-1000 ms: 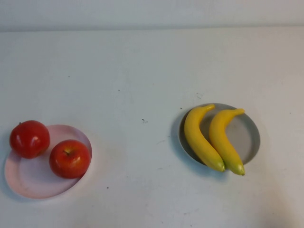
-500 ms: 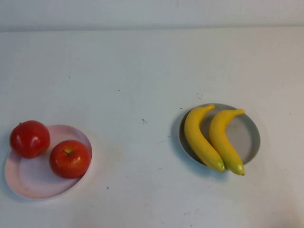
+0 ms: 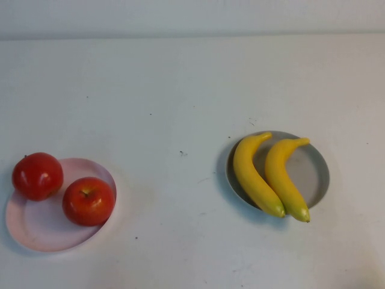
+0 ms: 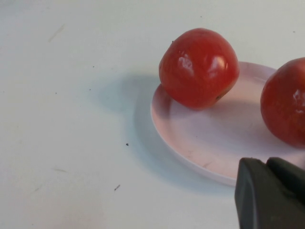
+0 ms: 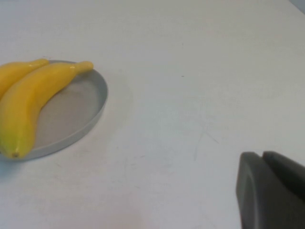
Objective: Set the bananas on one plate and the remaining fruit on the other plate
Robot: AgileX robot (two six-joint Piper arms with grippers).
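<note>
We find no brand, label or legible writing on any item. The bench (image 3: 180,90) is a plain white surface carrying a few small dark specks and faint scuffs; a paler band runs along its far edge, and we see nothing more of the room. On the robot's left, the pale pink plate (image 3: 42,232) holds two red apples: one apple (image 3: 88,201) sits fully inside the plate, the other apple (image 3: 37,176) rests on its far left rim, overhanging the bench. The two apples are close together but do not touch. On the robot's right, the grey-blue plate (image 3: 313,174) holds two yellow bananas side by side, the left banana (image 3: 254,176) and the right banana (image 3: 284,179), touching along their near halves, with the near tips reaching over the plate's rim. Neither arm appears in the high view. The left gripper (image 4: 271,195) shows in its wrist view just beside the pink plate's rim, jaws closed together and holding nothing. The right gripper (image 5: 271,191) hangs over bare bench, apart from the grey-blue plate, jaws likewise closed and empty.
</note>
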